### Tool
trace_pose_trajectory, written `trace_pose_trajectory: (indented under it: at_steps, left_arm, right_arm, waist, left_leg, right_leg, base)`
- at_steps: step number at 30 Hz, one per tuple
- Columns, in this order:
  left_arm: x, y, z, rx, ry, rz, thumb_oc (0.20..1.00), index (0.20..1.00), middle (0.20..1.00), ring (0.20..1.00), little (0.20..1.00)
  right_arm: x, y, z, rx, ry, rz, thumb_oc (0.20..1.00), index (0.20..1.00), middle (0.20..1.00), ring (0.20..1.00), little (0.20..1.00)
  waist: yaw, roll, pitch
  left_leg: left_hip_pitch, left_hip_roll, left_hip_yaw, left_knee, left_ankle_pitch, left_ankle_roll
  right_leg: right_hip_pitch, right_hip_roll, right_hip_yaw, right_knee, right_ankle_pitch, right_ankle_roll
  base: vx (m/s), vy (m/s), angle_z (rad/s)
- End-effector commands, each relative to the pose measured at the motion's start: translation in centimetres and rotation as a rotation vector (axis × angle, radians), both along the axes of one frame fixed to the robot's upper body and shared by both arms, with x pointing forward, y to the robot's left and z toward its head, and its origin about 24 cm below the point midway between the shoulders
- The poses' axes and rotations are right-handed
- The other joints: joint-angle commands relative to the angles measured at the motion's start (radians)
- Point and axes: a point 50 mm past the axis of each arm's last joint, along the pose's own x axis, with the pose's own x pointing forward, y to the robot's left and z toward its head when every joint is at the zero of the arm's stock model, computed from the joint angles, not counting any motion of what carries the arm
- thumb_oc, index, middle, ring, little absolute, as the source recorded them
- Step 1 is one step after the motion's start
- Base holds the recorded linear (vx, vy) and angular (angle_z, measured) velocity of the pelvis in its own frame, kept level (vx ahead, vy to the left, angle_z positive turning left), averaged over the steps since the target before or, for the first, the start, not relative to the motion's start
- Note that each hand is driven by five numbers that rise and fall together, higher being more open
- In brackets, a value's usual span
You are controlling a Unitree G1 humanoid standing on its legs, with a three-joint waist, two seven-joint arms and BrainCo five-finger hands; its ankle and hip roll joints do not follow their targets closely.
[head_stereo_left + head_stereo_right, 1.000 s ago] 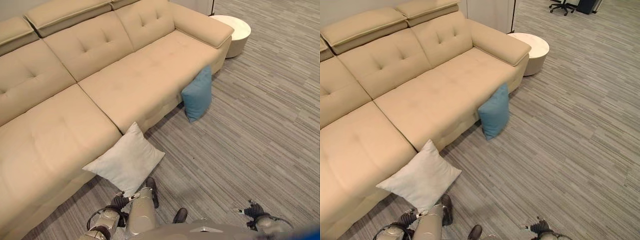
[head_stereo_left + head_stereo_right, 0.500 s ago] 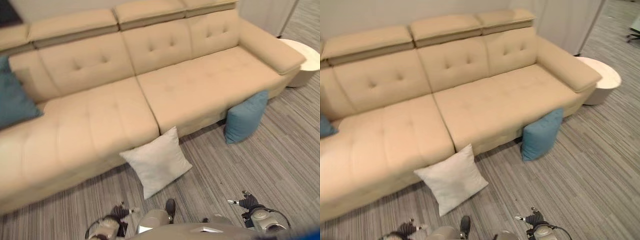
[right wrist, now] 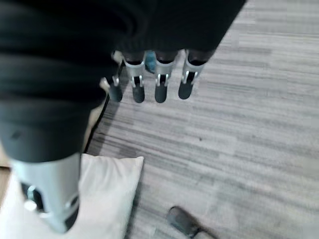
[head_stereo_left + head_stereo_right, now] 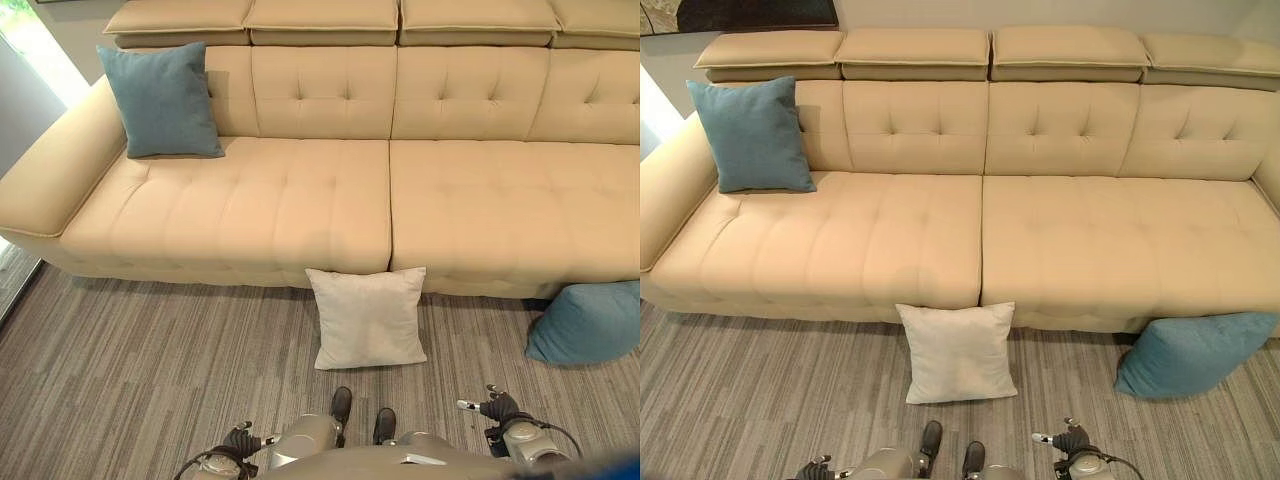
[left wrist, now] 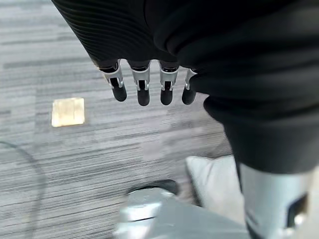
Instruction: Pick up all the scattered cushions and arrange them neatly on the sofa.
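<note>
White cushion [image 4: 368,319] propped against sofa [image 4: 300,200] front, ahead between left hand [image 4: 240,441] and right hand [image 4: 497,407], both relaxed, empty.

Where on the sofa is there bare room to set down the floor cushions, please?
Both sofa seats are bare from the blue cushion in the left corner to the right end. The white cushion and second blue cushion crowd the floor along the front.

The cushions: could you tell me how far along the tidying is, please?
Done: one blue cushion stands on the sofa. In hand: nothing; the left hand and right hand hang open. Left: the white cushion and second blue cushion on the floor.
</note>
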Motion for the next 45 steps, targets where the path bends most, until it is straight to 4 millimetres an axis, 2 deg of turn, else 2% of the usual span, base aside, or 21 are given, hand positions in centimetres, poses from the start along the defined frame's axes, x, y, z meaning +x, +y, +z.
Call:
trace_pose_trajectory:
  at_steps: [1, 5, 6, 8, 11, 12, 13, 16, 19, 20, 24, 29, 37, 38, 39, 41, 42, 45]
  left_arm:
    - [0.8, -1.5, -0.1, -0.020, -0.012, -0.054, 1.000, 1.000, 1.000, 1.000, 1.000]
    - [-0.1, -1.0, -0.3, -0.011, 0.017, -0.034, 1.000, 1.000, 1.000, 1.000, 1.000]
    - [-0.8, -0.8, -0.4, -0.009, 0.036, -0.018, 1.000, 1.000, 1.000, 1.000, 1.000]
    - [-0.9, -0.5, -0.4, -0.007, 0.036, -0.007, 1.000, 1.000, 1.000, 1.000, 1.000]
    - [-0.7, -0.1, -0.3, -0.001, 0.027, 0.010, 1.000, 1.000, 1.000, 1.000, 1.000]
    - [-0.4, 0.3, -0.1, 0.010, 0.015, 0.015, 1.000, 1.000, 1.000, 1.000, 1.000]
    - [-0.4, 0.5, 0.0, 0.014, 0.014, 0.014, 1.000, 1.000, 1.000, 1.000, 1.000]
    - [0.0, 0.6, 0.1, 0.016, -0.003, 0.006, 1.000, 1.000, 1.000, 1.000, 1.000]
    - [0.4, 0.7, 0.3, 0.024, -0.018, -0.007, 1.000, 1.000, 1.000, 1.000, 1.000]
    - [0.4, 0.6, 0.3, 0.026, -0.018, -0.007, 1.000, 1.000, 1.000, 1.000, 1.000]
    - [1.1, 0.4, 0.4, 0.024, -0.034, -0.018, 1.000, 1.000, 1.000, 1.000, 1.000]
    - [1.9, 0.0, 0.6, 0.018, -0.063, -0.026, 1.000, 1.000, 1.000, 1.000, 1.000]
    - [5.2, -0.4, 1.9, -0.013, -0.209, 0.002, 1.000, 1.000, 1.000, 1.000, 1.000]
    - [6.7, -0.5, 2.7, -0.019, -0.278, 0.020, 1.000, 1.000, 1.000, 1.000, 1.000]
    - [6.7, -0.5, 2.7, -0.019, -0.279, 0.020, 1.000, 1.000, 1.000, 1.000, 1.000]
    - [8.7, -0.7, 4.0, -0.031, -0.380, 0.036, 1.000, 1.000, 1.000, 1.000, 1.000]
    - [10.4, -0.8, 5.3, -0.036, -0.474, 0.052, 1.000, 1.000, 1.000, 1.000, 1.000]
    - [12.2, -1.1, 6.7, -0.050, -0.575, 0.081, 1.000, 1.000, 1.000, 1.000, 1.000]
  right_arm:
    - [-0.2, -1.8, 0.5, -0.041, -0.011, -0.023, 1.000, 1.000, 1.000, 1.000, 1.000]
    - [-0.3, -1.2, 0.3, -0.028, 0.008, -0.006, 1.000, 1.000, 1.000, 1.000, 1.000]
    - [-0.3, -0.9, 0.2, -0.025, 0.015, 0.016, 1.000, 1.000, 1.000, 1.000, 1.000]
    - [-0.1, -0.6, 0.1, -0.020, 0.014, 0.030, 1.000, 1.000, 1.000, 1.000, 1.000]
    - [0.4, -0.4, 0.2, -0.024, 0.011, 0.063, 1.000, 1.000, 1.000, 1.000, 1.000]
    - [0.8, -0.4, 0.3, -0.027, 0.006, 0.075, 1.000, 1.000, 1.000, 1.000, 1.000]
    - [0.8, -0.3, 0.4, -0.026, 0.004, 0.076, 1.000, 1.000, 1.000, 1.000, 1.000]
    - [1.1, -0.4, 0.5, -0.030, -0.006, 0.077, 1.000, 1.000, 1.000, 1.000, 1.000]
    - [1.2, -0.4, 0.5, -0.029, -0.012, 0.077, 1.000, 1.000, 1.000, 1.000, 1.000]
    - [1.2, -0.4, 0.5, -0.027, -0.011, 0.081, 1.000, 1.000, 1.000, 1.000, 1.000]
    - [1.6, -0.6, 0.8, -0.038, -0.030, 0.089, 1.000, 1.000, 1.000, 1.000, 1.000]
    - [2.0, -1.0, 1.0, -0.053, -0.047, 0.093, 1.000, 1.000, 1.000, 1.000, 1.000]
    - [3.6, -1.0, 1.8, -0.055, -0.128, 0.087, 1.000, 1.000, 1.000, 1.000, 1.000]
    - [5.0, -0.9, 2.5, -0.059, -0.191, 0.081, 1.000, 1.000, 1.000, 1.000, 1.000]
    - [5.0, -0.9, 2.5, -0.058, -0.191, 0.081, 1.000, 1.000, 1.000, 1.000, 1.000]
    - [6.9, -0.9, 3.7, -0.061, -0.278, 0.075, 1.000, 1.000, 1.000, 1.000, 1.000]
    - [8.7, -0.7, 5.0, -0.068, -0.368, 0.080, 1.000, 1.000, 1.000, 1.000, 1.000]
    - [10.6, -0.5, 6.4, -0.078, -0.460, 0.069, 1.000, 1.000, 1.000, 1.000, 1.000]
  waist:
    - [-0.022, -0.003, -0.009]
    - [-0.016, -0.001, -0.026]
    - [-0.006, -0.002, -0.038]
    - [0.004, -0.002, -0.040]
    - [0.018, 0.010, -0.028]
    - [0.016, 0.018, -0.012]
    - [0.013, 0.020, -0.006]
    - [0.007, 0.026, 0.002]
    - [-0.012, 0.013, 0.007]
    - [-0.012, 0.010, 0.005]
    - [-0.012, 0.004, -0.006]
    - [-0.019, 0.007, 0.000]
    - [-0.023, -0.001, 0.018]
    - [-0.023, -0.005, 0.044]
    - [-0.024, -0.005, 0.042]
    - [-0.026, -0.008, 0.075]
    - [-0.028, -0.010, 0.107]
    - [-0.027, -0.008, 0.141]
  left_leg:
    - [-0.009, 0.017, -0.023, 0.048, -0.025, 0.001]
    - [0.042, 0.008, -0.051, -0.022, -0.031, 0.011]
    - [0.070, -0.001, -0.067, -0.055, -0.034, 0.023]
    - [0.085, -0.005, -0.071, -0.071, -0.038, 0.033]
    - [0.106, -0.007, -0.069, -0.083, -0.047, 0.056]
    - [0.117, -0.008, -0.077, -0.084, -0.050, 0.071]
    - [0.124, -0.008, -0.087, -0.088, -0.051, 0.074]
    - [0.136, -0.009, -0.117, -0.084, -0.064, 0.072]
    - [0.137, -0.023, -0.157, -0.065, -0.082, 0.064]
    - [0.136, -0.024, -0.162, -0.067, -0.083, 0.060]
    - [0.108, -0.011, -0.182, -0.059, -0.075, 0.032]
    - [0.095, 0.002, -0.202, -0.051, -0.069, 0.014]
    - [0.070, 0.015, -0.215, -0.057, -0.058, 0.002]
    - [0.033, 0.016, -0.215, -0.045, -0.053, 0.000]
    - [0.029, 0.016, -0.216, -0.043, -0.054, 0.000]
    - [-0.035, 0.013, -0.217, -0.014, -0.048, -0.003]
    - [-0.097, 0.009, -0.214, 0.014, -0.041, -0.006]
    - [-0.187, 0.004, -0.211, 0.057, -0.039, -0.009]
  right_leg:
    - [0.027, -0.058, 0.009, -0.054, 0.008, 0.178]
    - [0.027, -0.053, 0.012, -0.038, 0.001, 0.183]
    - [0.028, -0.055, 0.019, -0.017, -0.011, 0.188]
    - [0.021, -0.063, 0.025, 0.028, -0.025, 0.192]
    - [-0.040, -0.101, 0.025, 0.181, -0.037, 0.217]
    - [-0.098, -0.118, 0.044, 0.296, -0.018, 0.246]
    - [-0.126, -0.122, 0.065, 0.333, -0.003, 0.253]
    - [-0.139, -0.135, 0.103, 0.267, -0.003, 0.240]
    - [-0.146, -0.124, 0.209, 0.157, 0.034, 0.249]
    - [-0.139, -0.118, 0.216, 0.141, 0.036, 0.246]
    - [-0.105, -0.110, 0.176, 0.075, 0.035, 0.230]
    - [-0.090, -0.097, 0.144, 0.068, 0.017, 0.212]
    - [-0.098, -0.089, 0.119, 0.059, 0.007, 0.201]
    - [-0.131, -0.091, 0.119, 0.065, 0.010, 0.200]
    - [-0.134, -0.091, 0.119, 0.066, 0.010, 0.200]
    - [-0.191, -0.095, 0.119, 0.085, 0.017, 0.198]
    - [-0.249, -0.101, 0.121, 0.108, 0.026, 0.196]
    - [-0.344, -0.111, 0.125, 0.152, 0.033, 0.192]
  base:
    - [0.07, 0.030, 0.30]
    - [0.12, 0.072, -0.04]
    - [0.14, 0.136, -0.15]
    - [0.12, 0.143, -0.18]
    - [0.05, 0.144, -0.32]
    - [0.05, 0.125, -0.49]
    - [0.07, 0.081, -0.39]
    - [0.13, -0.053, 0.17]
    - [0.13, -0.106, 0.17]
    - [0.11, -0.161, 0.35]
    - [0.06, -0.166, 0.55]
    - [0.04, -0.084, 0.19]
    - [0.00, -0.034, 0.09]
    - [-0.13, -0.024, 0.01]
    - [-0.18, -0.014, 0.00]
    - [-0.22, 0.004, 0.01]
    - [-0.26, 0.018, 0.02]
    - [-0.19, 0.028, 0.04]
